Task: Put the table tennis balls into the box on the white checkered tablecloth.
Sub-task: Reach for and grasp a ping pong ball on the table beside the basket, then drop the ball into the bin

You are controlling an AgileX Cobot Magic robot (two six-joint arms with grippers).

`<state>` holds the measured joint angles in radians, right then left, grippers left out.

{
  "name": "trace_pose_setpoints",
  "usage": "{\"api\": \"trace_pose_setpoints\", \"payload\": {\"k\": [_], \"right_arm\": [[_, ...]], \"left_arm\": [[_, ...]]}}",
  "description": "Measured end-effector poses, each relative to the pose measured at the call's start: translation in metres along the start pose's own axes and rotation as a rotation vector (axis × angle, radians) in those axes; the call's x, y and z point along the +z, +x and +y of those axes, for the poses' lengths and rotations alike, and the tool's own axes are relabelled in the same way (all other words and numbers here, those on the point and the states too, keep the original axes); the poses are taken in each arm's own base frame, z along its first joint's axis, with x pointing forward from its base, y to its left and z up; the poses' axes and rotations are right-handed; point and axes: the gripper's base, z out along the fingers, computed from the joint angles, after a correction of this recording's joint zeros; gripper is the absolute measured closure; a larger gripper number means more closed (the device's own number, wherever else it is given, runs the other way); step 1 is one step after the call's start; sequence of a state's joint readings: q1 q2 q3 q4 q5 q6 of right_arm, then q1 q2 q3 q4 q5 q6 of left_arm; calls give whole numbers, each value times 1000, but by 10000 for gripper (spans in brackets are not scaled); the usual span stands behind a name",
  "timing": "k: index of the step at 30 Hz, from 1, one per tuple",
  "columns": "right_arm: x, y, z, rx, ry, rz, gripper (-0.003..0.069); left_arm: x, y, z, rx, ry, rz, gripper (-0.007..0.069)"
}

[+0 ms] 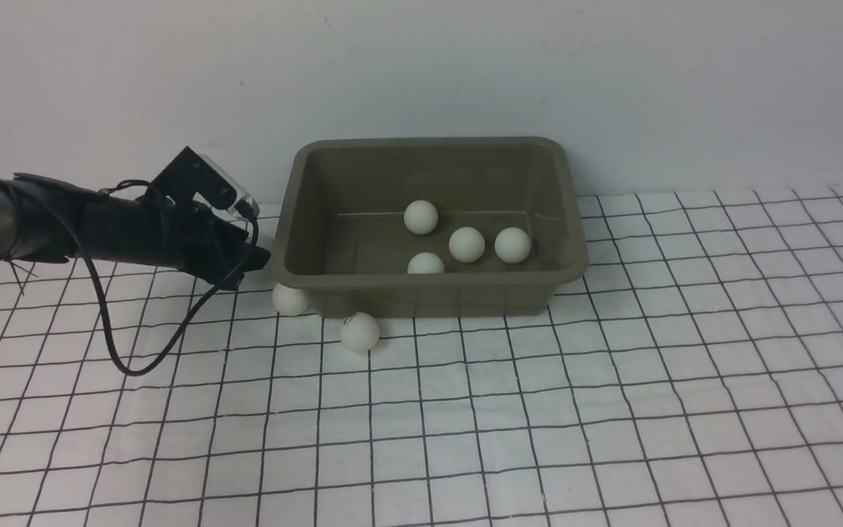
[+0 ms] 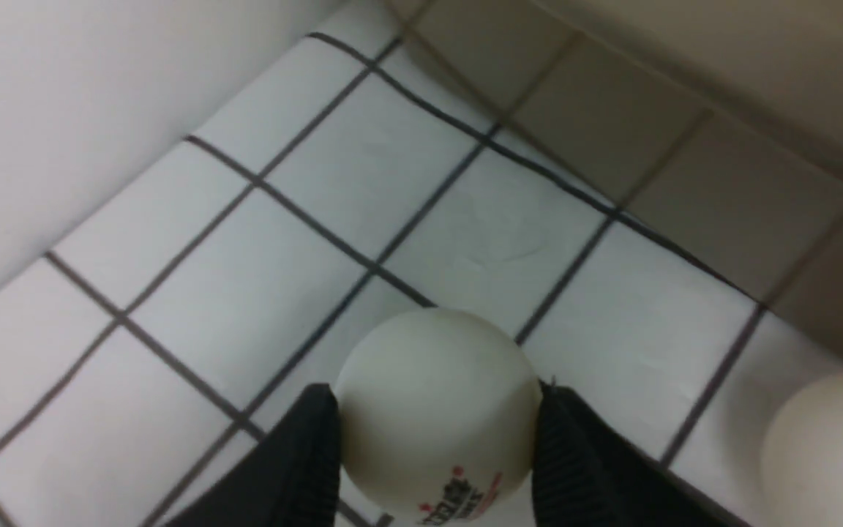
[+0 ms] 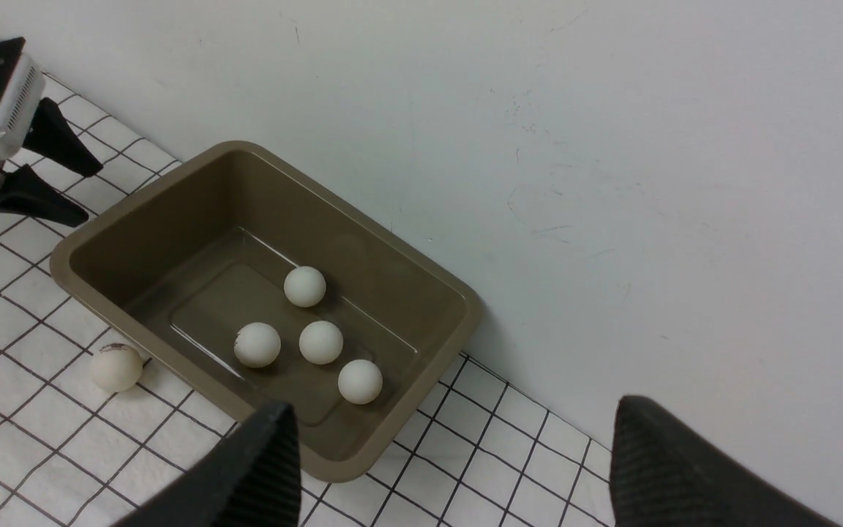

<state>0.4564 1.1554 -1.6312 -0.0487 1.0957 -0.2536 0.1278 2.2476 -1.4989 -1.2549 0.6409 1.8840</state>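
In the left wrist view my left gripper (image 2: 436, 395) is shut on a white table tennis ball (image 2: 432, 432) with a red and black print, low over the white checkered tablecloth (image 2: 246, 293). Both black fingers (image 2: 297, 468) press its sides. A second ball (image 2: 831, 454) lies close beside it. From the front, the left gripper (image 1: 255, 262) is at the left front corner of the olive-grey box (image 1: 429, 296) and hides the held ball. Several balls (image 1: 466, 244) lie in the box, and two balls (image 1: 289, 299) (image 1: 359, 331) lie on the cloth before it. My right gripper (image 3: 454, 410) is open, empty and raised.
The white wall (image 1: 421, 66) rises right behind the box and comes close to the left gripper. The left arm's black cable (image 1: 125, 359) hangs in a loop down to the cloth. The tablecloth (image 1: 612, 410) stretches wide in front and to the right.
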Motion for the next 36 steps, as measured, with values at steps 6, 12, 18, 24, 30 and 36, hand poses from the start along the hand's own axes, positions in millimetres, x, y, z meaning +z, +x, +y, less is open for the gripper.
{"api": "trace_pose_setpoints", "payload": {"k": [6, 12, 18, 24, 30, 36], "right_arm": [[0, 0, 0, 0, -1, 0, 144], [0, 0, 0, 0, -1, -1, 144], [0, 0, 0, 1, -1, -1, 144], [0, 0, 0, 4, -5, -2, 144], [0, 0, 1, 9, -16, -5, 144], [0, 0, 1, 6, -16, -5, 144]], "left_arm": [[-29, -24, 7, 31, -49, -58, 321], [-62, -66, -8, 83, 55, -255, 321], [-47, -80, -31, 132, 145, -301, 321], [-28, -84, -54, 200, 218, -254, 299], [-47, -86, -43, 27, 198, -229, 50], [-123, -92, -19, 5, 102, -172, 72]]}}
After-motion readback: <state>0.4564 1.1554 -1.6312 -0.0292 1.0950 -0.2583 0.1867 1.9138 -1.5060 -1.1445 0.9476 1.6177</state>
